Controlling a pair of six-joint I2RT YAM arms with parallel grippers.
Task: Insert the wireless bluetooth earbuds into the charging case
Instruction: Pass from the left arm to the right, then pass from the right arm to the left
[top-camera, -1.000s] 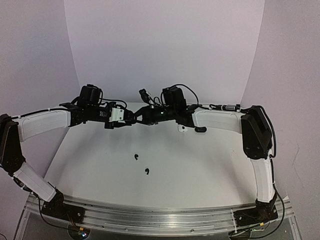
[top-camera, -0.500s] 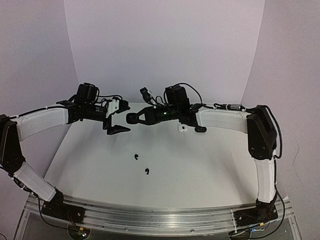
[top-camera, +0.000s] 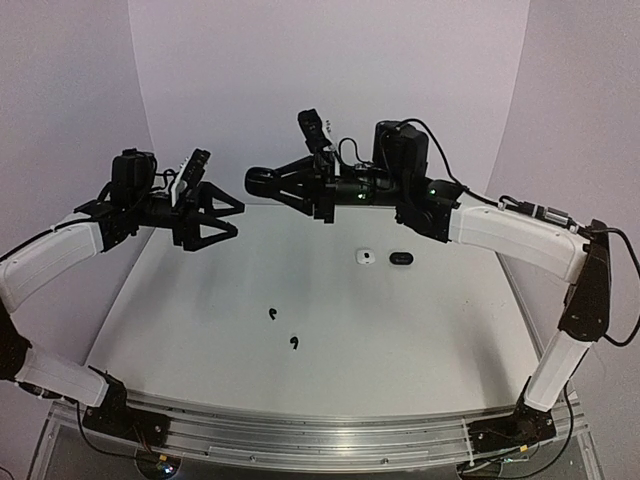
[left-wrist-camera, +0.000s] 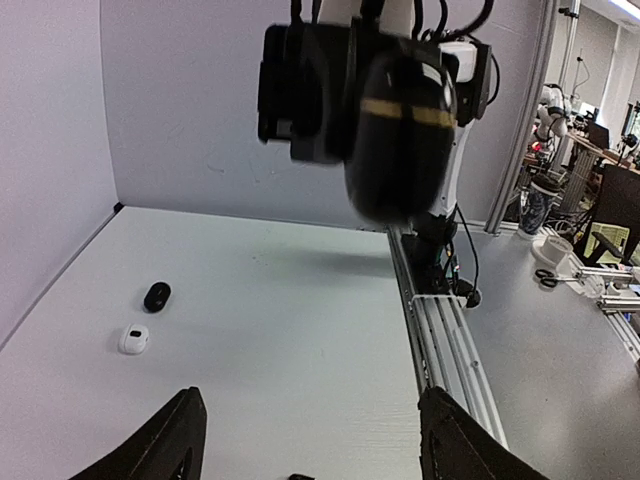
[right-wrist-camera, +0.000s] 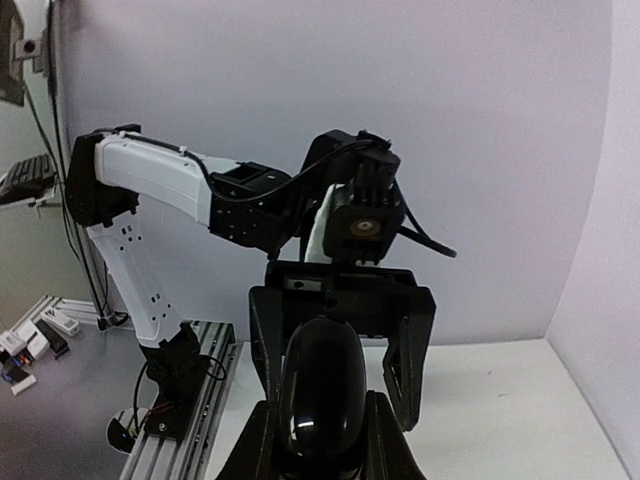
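My right gripper (top-camera: 262, 183) is shut on a glossy black pebble-like charging case (right-wrist-camera: 322, 395), held high above the table. The case also shows in the left wrist view (left-wrist-camera: 400, 130), closed, with a gold band. My left gripper (top-camera: 236, 220) is open and empty, raised, facing the case from the left with a gap between them. Its fingers (left-wrist-camera: 180, 445) spread wide in the left wrist view. Two black comma-shaped earbuds (top-camera: 272, 314) (top-camera: 294, 343) lie on the table in front of the middle. No white earbuds are in view.
A small white case (top-camera: 365, 257) and a small black case (top-camera: 400, 259) lie side by side right of centre; both also show in the left wrist view (left-wrist-camera: 133, 339) (left-wrist-camera: 157, 295). White walls close the back and sides. The aluminium rail (top-camera: 300, 430) runs along the near edge.
Both grippers met at the black case a second ago. The left gripper opened and drew back left; both arms then rose, the right one keeping the case.
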